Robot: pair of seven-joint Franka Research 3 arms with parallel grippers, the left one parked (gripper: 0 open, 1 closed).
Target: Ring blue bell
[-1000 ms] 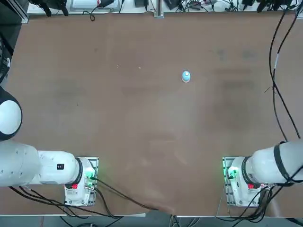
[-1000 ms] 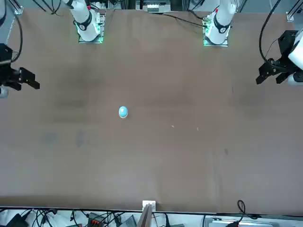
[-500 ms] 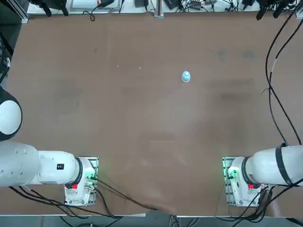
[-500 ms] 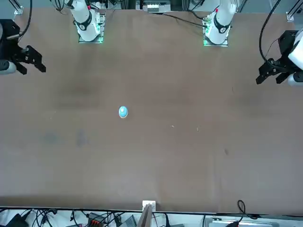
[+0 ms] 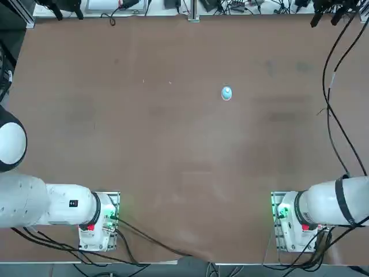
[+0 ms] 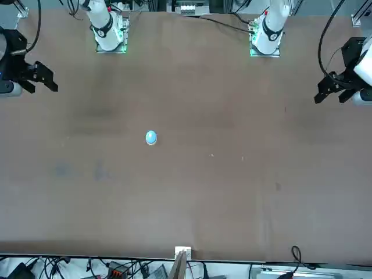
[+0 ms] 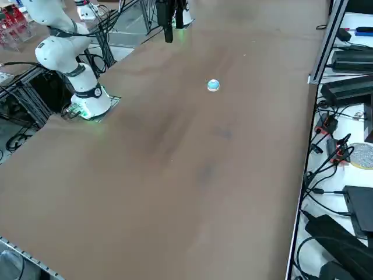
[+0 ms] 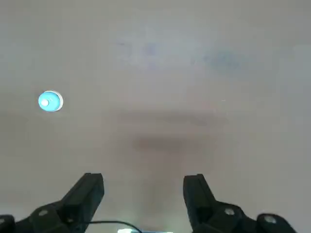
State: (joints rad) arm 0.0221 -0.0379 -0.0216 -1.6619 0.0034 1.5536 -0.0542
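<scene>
A broad brown tabletop (image 5: 173,144) with a dull sheen and a few small marks fills most of the workspace. Past its far edge, a white bench (image 7: 326,201) carries black boxes (image 7: 349,90) and tangled cables (image 7: 329,169). At the robot's edge, the right arm's white base (image 5: 300,222) stands on a metal plate, and black leads (image 5: 331,107) loop over the right side. The brown surface spreads around the blue bell (image 5: 226,93) on every side, giving the arm wide room between it and the edges. The bell sits right of centre, in the half farther from the robot. The right gripper (image 8: 143,199) is over toward the robot's right, seemingly raised above the table, its two fingers spread apart and gripping nothing, well apart from the bell.
</scene>
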